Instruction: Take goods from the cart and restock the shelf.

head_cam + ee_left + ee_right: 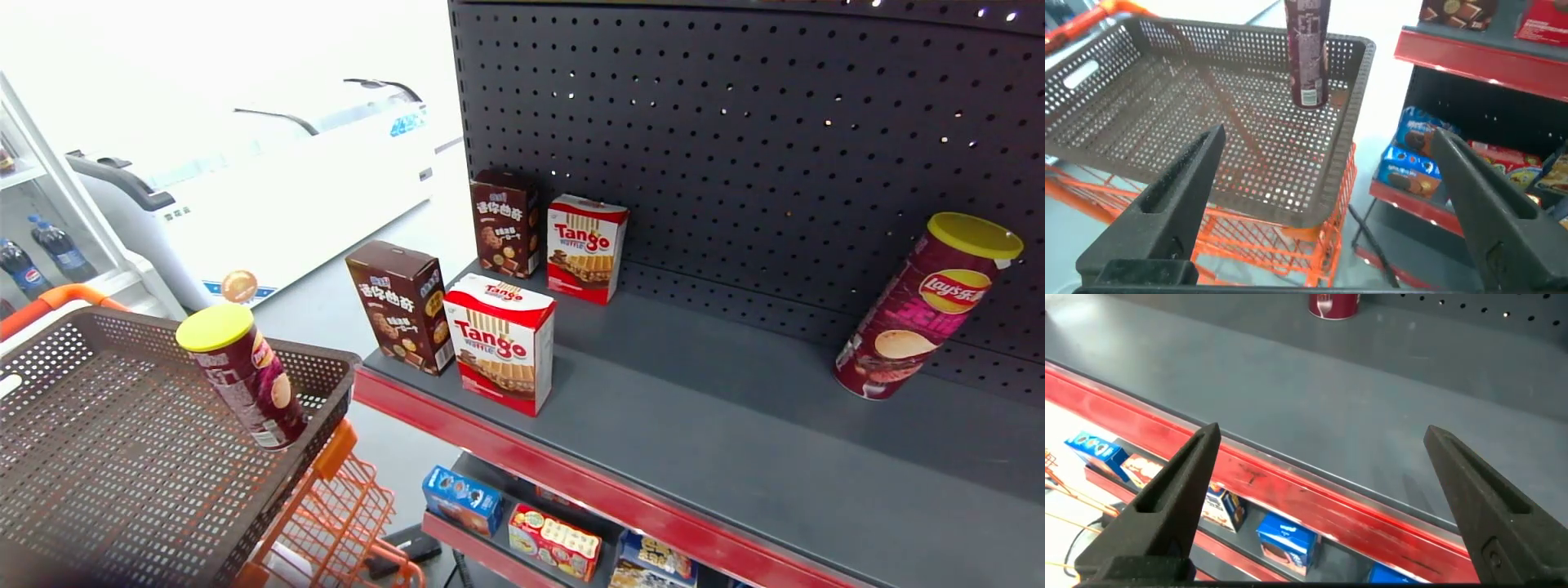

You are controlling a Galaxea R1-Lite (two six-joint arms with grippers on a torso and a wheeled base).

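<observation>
The left gripper (1327, 139) hangs with its jaws spread wide and nothing between them, short of the near side of the brown perforated basket (1167, 98) that sits on the orange cart (326, 523). The basket holds one chip can (242, 376). It stands upright on its base near the far right corner, long axis vertical and yellow lid up.

The right gripper (1323, 433) is likewise spread wide and holds nothing. It hovers in front of the bare grey shelf board (694, 425), short of the board's red front edge.

A second chip can (922, 306) stands far right on that board, close to the black pegboard (735, 122), lid up.

At the board's left end stand four upright boxes in two rows. Each row has a brown cookie box (402, 305) on the left and a red-and-white wafer box (500, 343) on the right.

Snack packets (461, 498) lie on the lower shelf.
</observation>
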